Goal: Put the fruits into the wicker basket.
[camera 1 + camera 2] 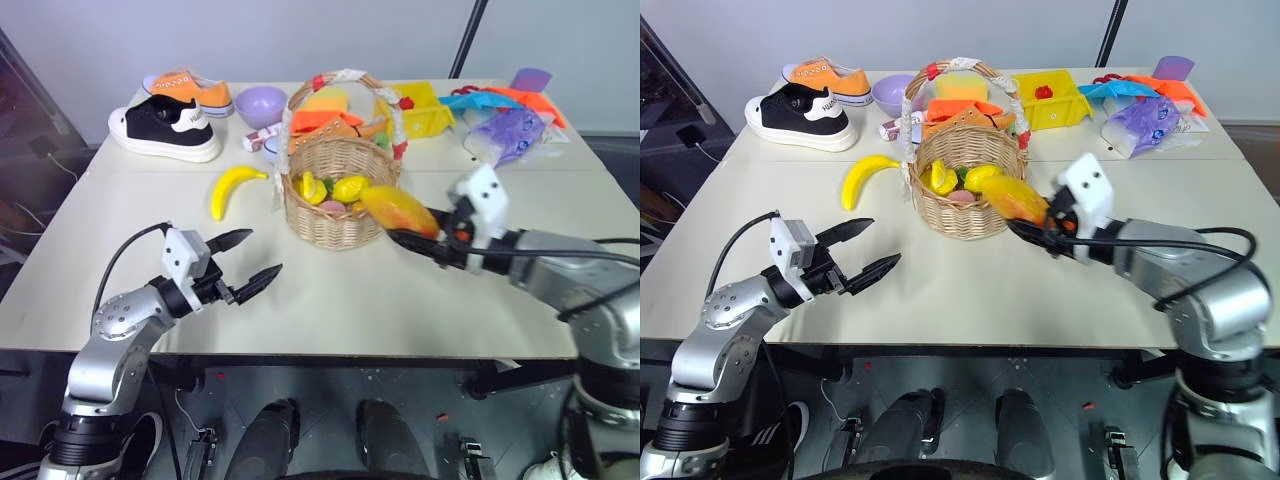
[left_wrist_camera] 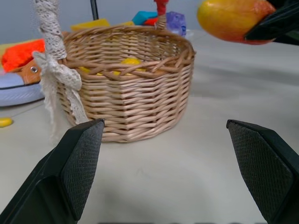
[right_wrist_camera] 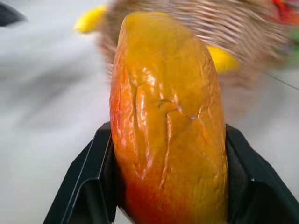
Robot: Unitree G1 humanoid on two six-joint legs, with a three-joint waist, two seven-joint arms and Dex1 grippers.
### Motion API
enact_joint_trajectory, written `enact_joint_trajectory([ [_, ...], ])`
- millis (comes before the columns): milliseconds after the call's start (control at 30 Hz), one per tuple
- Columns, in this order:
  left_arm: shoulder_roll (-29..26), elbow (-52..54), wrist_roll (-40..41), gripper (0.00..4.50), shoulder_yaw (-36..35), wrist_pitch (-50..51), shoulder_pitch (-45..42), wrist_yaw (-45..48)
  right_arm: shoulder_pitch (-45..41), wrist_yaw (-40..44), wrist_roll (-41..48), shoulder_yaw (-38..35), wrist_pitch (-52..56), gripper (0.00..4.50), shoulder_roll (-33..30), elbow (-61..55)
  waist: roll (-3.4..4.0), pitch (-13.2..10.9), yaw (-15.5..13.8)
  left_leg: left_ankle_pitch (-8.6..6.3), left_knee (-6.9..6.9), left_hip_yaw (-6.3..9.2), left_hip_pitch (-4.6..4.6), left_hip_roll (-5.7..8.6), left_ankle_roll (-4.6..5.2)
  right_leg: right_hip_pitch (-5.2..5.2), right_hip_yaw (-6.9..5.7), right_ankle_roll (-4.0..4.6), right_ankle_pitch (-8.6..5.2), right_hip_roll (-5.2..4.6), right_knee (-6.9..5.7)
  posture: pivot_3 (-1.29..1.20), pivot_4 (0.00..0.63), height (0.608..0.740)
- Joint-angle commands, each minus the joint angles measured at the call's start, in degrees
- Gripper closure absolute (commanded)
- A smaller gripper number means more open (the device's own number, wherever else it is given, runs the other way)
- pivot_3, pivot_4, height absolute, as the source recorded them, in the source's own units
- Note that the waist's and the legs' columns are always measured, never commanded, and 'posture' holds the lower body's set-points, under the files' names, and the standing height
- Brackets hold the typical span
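**Mango gripped and held beside the basket; banana left on the tabletop**

The mango [image 1: 398, 209] is clamped across its middle by the right pincer [image 1: 418, 232], and it is held off the tabletop [image 1: 330, 300] at about 4 o'clock from the wicker basket [image 1: 338, 195], just beside the rim. Its skin looks glossy and hard (faint cracks are seen in the right wrist view), so it is judged light, stiff and somewhat slippery; a grip across the widest part, as taken here, should keep it from squirting out. A lemon [image 1: 350, 187] and other yellow pieces are already seen inside the basket.

The banana [image 1: 233, 187] is lying on the tabletop at roughly 9 o'clock from the basket, close to its wall. It is judged light and rigid too; the mid-curve would best be pinched, across its narrow width.

The left pincer [image 1: 250, 262] is spread wide and empty, well short of the banana.
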State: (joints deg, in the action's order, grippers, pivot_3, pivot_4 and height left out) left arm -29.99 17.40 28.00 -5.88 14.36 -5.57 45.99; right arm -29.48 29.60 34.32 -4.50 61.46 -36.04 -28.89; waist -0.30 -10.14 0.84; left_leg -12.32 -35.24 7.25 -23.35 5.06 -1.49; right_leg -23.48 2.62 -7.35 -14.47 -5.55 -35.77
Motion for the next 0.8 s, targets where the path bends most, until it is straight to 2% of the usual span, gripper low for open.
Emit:
enact_joint_trajectory([
  [33,0.04,0.77,-0.41,0.0,-0.23,-1.26,-0.98,-0.17,-6.17,-3.8,-4.72,4.05,-4.05,2.41,3.53,4.48,0.0,0.0,-0.1,0.0,0.01,0.02,0.0,0.0,0.0,-0.01,-0.01,0.0,0.0,0.0,0.0,0.0,0.15,0.74],
  [267,1.1,2.3,-0.65,0.0,0.05,-1.31,0.57,-1.62,-20.52,-2.88,-17.48,15.15,-18.64,2.41,9.44,24.46,-0.01,0.0,0.01,0.0,0.1,0.04,-0.04,0.04,-0.01,-0.09,-0.03,-0.19,0.11,-0.01,0.01,0.0,0.15,0.74],
  [367,1.56,3.05,-0.94,0.0,-0.16,-1.13,0.97,-2.82,-22.46,-2.52,-20.59,17.18,-24.59,2.41,13.27,31.52,-0.01,0.0,0.05,0.0,0.14,0.06,-0.03,0.02,-0.01,-0.14,-0.04,-0.19,0.12,0.02,-0.03,0.0,0.15,0.74],
  [500,1.85,4.07,-0.81,0.0,-0.16,-0.73,1.61,-3.88,-22.81,-2.26,-21.95,16.31,-27.88,2.41,16.93,36.15,-0.01,0.0,0.05,0.01,0.14,0.05,-0.05,0.03,-0.02,-0.18,-0.02,-0.2,0.12,0.02,-0.08,0.0,0.15,0.74],
  [567,1.91,4.5,-0.9,0.0,-0.11,-0.64,1.98,-4.31,-22.35,-2.84,-23.04,15.38,-29.49,1.34,17.36,37.72,-0.01,0.0,-0.14,0.01,0.13,0.06,-0.05,0.05,-0.02,-0.17,-0.02,-0.2,0.12,0.01,-0.08,0.0,0.15,0.74],
  [600,1.89,4.65,-0.88,0.0,-0.23,-0.53,2.19,-4.54,-22.05,-2.75,-23.65,15.27,-30.27,1.08,17.06,37.81,-0.01,0.0,-0.12,0.01,0.12,0.07,-0.05,0.05,-0.02,-0.17,-0.02,-0.2,0.12,0.01,-0.08,0.0,0.15,0.74],
  [667,1.73,4.61,-1.15,0.0,-0.5,-0.79,2.52,-4.88,-21.61,-2.48,-23.82,14.54,-30.89,0.06,16.91,37.32,-0.01,0.0,0.0,0.0,0.12,0.06,-0.05,0.06,-0.02,-0.17,-0.01,-0.19,0.12,0.01,-0.08,0.0,0.15,0.74],
  [800,1.99,2.07,-2.01,0.0,-1.76,-1.47,1.28,-6.8,-18.85,-0.3,-19.55,10.53,-27.42,0.02,16.01,28.68,0.0,-0.01,-0.04,0.0,0.16,0.07,-0.05,0.04,-0.02,-0.22,-0.02,-0.19,0.12,0.02,-0.13,0.0,0.15,0.74],
])
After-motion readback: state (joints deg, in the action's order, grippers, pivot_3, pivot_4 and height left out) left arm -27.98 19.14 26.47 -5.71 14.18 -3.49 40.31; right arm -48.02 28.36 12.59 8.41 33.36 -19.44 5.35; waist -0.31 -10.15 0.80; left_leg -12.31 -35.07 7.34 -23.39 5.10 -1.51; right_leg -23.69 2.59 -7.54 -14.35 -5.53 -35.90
